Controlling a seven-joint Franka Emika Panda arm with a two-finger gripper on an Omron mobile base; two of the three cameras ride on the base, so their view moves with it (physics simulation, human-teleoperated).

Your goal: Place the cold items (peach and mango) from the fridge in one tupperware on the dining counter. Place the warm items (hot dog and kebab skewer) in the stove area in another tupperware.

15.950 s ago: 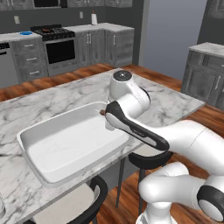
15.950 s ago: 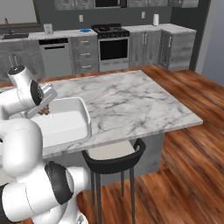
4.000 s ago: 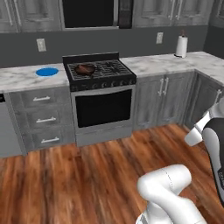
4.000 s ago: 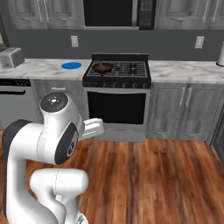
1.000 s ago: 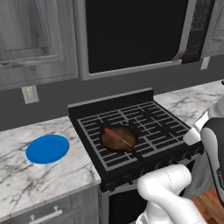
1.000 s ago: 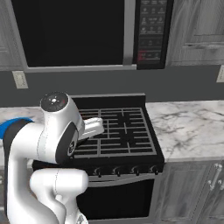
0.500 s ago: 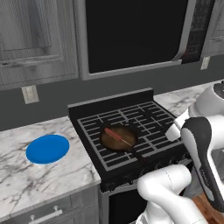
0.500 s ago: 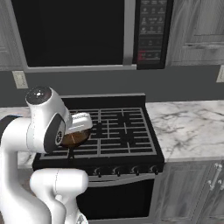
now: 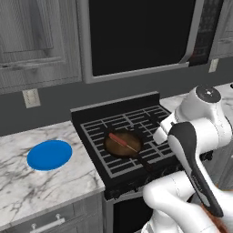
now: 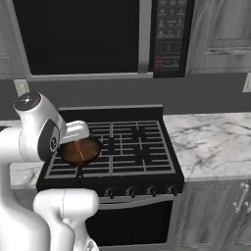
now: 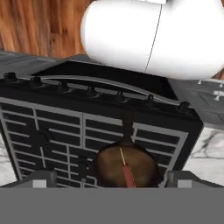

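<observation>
Swinging in from the right edge over the last second, the arm now reaches across the stove (image 9: pixel 123 132) toward the pan (image 9: pixel 123 143), while the base cameras hold their place before the range. Its white forearm covers the stove's right burners in the left base view, and in the right base view the wrist and gripper hide the pan's left rim and the counter (image 10: pixel 215 137) beyond it. The gripper (image 11: pixel 111 179) hangs just short of the pan with jaws spread wide and nothing between them; only the tips of its fingers (image 11: pixel 43 179) show, cut off by the bottom of the hand view. In the pan lies a red kebab skewer with its thin pale stick sticking out. Its long axis runs from the stove's back left toward its front right, roughly in line with the pan's handle (image 9: pixel 144 162). A blue plate (image 9: pixel 49 154) sits on the counter left of the stove.
</observation>
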